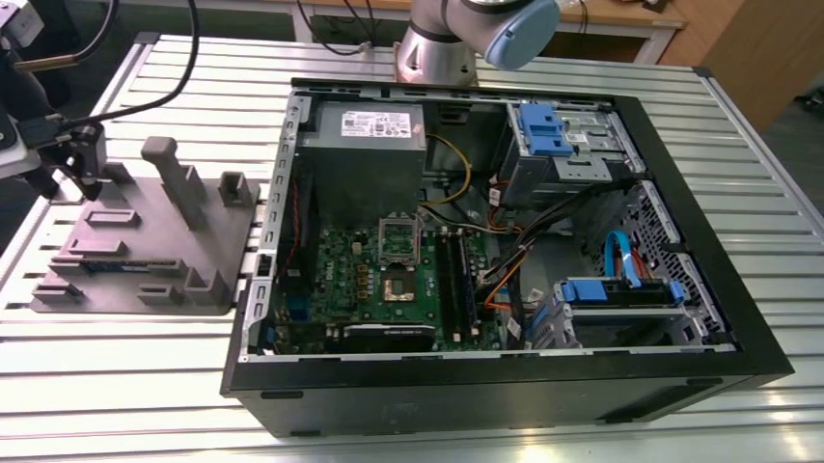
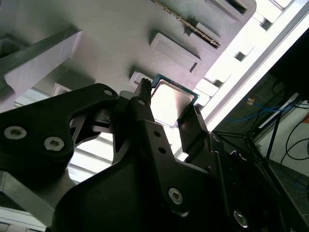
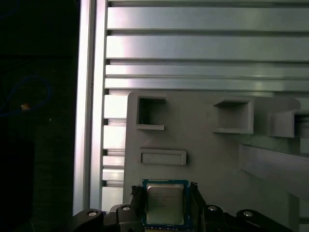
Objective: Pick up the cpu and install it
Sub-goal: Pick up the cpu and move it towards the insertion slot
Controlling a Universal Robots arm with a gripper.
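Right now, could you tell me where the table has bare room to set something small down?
In the exterior view, the table strip between the tray and the near edge is bare, as is the far corner on the exterior view's right of the case. The tray's blocks and the case's inside are crowded.

Overhead light falls evenly in the exterior view, and the worktop (image 1: 515, 424) slats gleam pale around the tool (image 1: 73, 188). Far from the tool, the inside of the computer case (image 1: 515, 386) sits in soft shadow. Over to the second wrist view: the tool is a black silhouette, and right between its tips the cpu (image 2: 171, 99) flares white with glare, and the slats beyond it burn out too. In the first wrist view, bright bands streak the slats ahead of the tool, darkness pools to one side, and the cpu reads an even grey.
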